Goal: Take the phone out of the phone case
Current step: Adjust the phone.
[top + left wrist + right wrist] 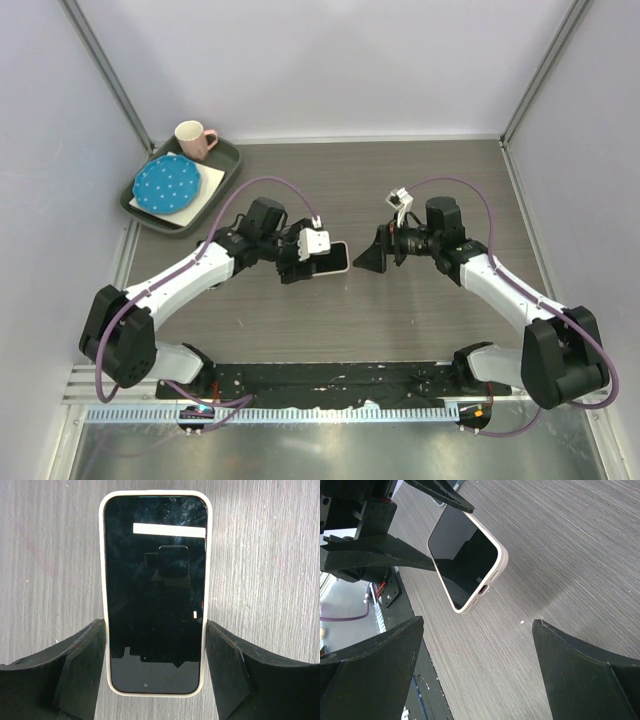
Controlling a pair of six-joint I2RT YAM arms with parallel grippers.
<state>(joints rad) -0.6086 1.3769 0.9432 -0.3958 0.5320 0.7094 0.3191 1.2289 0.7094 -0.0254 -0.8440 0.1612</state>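
1. While the phone (155,595) sits fully seated in its cream phone case (208,570), dark screen towards the left wrist camera, no edge of it has come free of the rim.
2. The left gripper (155,645) pinches the phone case by its two long sides near one end and appears to hold it tilted, clear of the wood-grain table (430,320) near the middle, with the free end pointing at the right arm.
3. The right gripper (370,258) faces that free end from just beside it, fingers spread wide and holding nothing.
4. The step in hand looks like bringing the second gripper in; separation has not begun. Next, the right fingers likely need to catch the case lip at the free end and peel it off, while the left holds without squeezing the phone in place.
5. Well apart, at the far-left corner, a green tray (225,175) carries a blue dotted plate (166,184) and a pink mug (194,138).
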